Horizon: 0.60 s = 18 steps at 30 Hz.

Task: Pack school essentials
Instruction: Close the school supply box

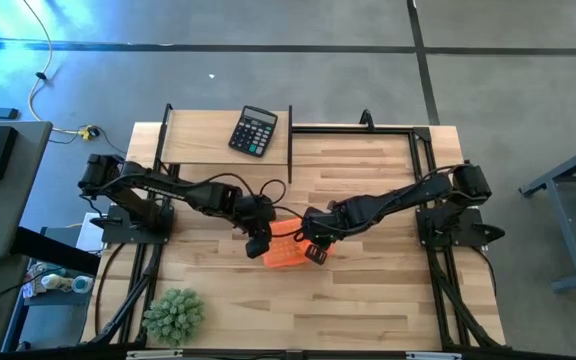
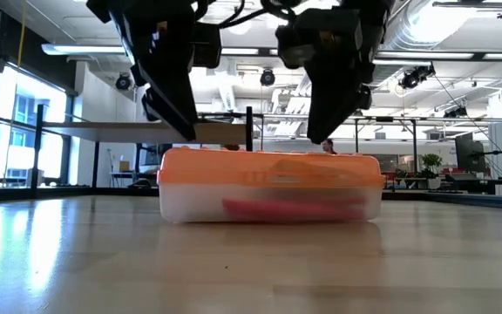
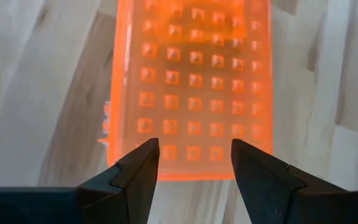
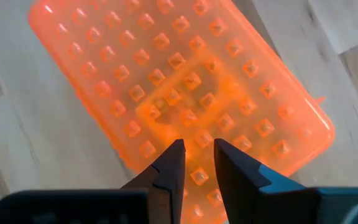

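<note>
Hovering above the shut orange case [image 1: 286, 245], left gripper [image 3: 194, 163] fingers spread, right gripper [image 4: 197, 163] fingers narrowly parted; press evenly, keeping it flat on the worktop [image 1: 368, 300].

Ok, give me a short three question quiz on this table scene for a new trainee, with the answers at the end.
1. True or false: the lid is on the orange box.
2. Which object sits at the far end of the table: A, the calculator; B, the plant; C, the orange box?
3. Fill in: the left gripper and the right gripper both hover over the orange ____.

Key
1. True. The studded lid covers the clear base, and something red shows through the base.
2. A. The plant stands at the near left corner and the box lies mid-table.
3. Box. Both grippers are open, neither holding anything.
</note>
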Each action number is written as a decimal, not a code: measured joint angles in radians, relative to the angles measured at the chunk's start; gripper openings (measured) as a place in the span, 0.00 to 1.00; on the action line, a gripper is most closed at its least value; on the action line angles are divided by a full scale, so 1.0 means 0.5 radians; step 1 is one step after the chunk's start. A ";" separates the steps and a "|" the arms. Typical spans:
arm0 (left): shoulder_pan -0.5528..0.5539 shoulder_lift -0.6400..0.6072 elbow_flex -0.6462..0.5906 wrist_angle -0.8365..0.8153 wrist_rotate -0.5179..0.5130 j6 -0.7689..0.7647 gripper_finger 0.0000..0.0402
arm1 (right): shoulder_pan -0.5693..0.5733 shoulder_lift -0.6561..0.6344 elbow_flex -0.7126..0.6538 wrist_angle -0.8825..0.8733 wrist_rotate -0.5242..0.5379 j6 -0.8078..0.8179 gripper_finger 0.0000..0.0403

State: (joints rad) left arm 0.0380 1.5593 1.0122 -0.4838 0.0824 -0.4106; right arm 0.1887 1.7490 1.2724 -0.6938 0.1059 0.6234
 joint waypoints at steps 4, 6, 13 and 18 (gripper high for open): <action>-0.018 0.010 0.000 0.006 -0.095 0.016 0.47 | -0.003 0.055 0.001 -0.014 -0.009 0.021 0.19; -0.008 0.010 -0.001 -0.001 -0.151 0.051 0.47 | -0.003 0.075 0.000 -0.033 -0.017 0.076 0.19; 0.043 0.042 -0.001 -0.064 -0.154 0.096 0.47 | 0.030 0.077 0.002 -0.047 -0.041 0.234 0.19; 0.040 0.123 -0.002 -0.072 -0.132 0.109 0.47 | 0.030 0.077 0.003 -0.044 -0.096 0.335 0.19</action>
State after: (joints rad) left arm 0.0578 1.6210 1.0113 -0.5198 0.0164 -0.3562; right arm 0.2037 1.7874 1.2739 -0.7159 0.0577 0.7908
